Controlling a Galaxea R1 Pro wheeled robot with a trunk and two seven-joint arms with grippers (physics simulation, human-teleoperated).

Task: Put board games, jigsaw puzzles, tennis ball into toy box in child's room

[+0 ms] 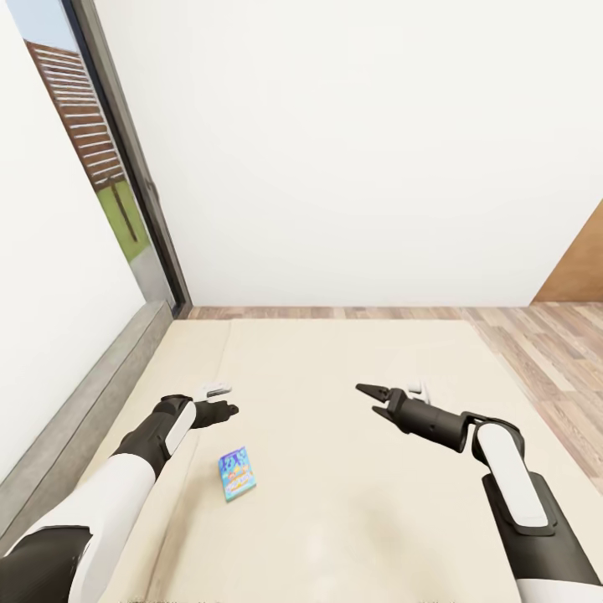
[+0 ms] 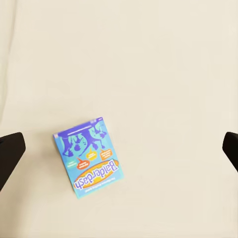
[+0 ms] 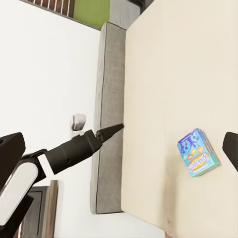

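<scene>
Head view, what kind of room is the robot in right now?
Probably a bedroom: a wide beige bed with a grey headboard, a tall window, wood-plank floor, and a board game box on the mattress.

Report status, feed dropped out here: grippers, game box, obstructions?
Left gripper open, empty, above the board game. Right gripper open, empty, off to the side. Game lies flat on the bed; nothing around it.

One board game [image 1: 238, 473], a blue box, lies on the one bed [image 1: 352, 360], whose beige mattress shows two parts meeting at a single seam. Two robot arms reach over the bed, each ending in one gripper: left gripper [image 1: 219, 410], right gripper [image 1: 371, 397]. One window [image 1: 100, 167] stands beyond the bed's head.
</scene>
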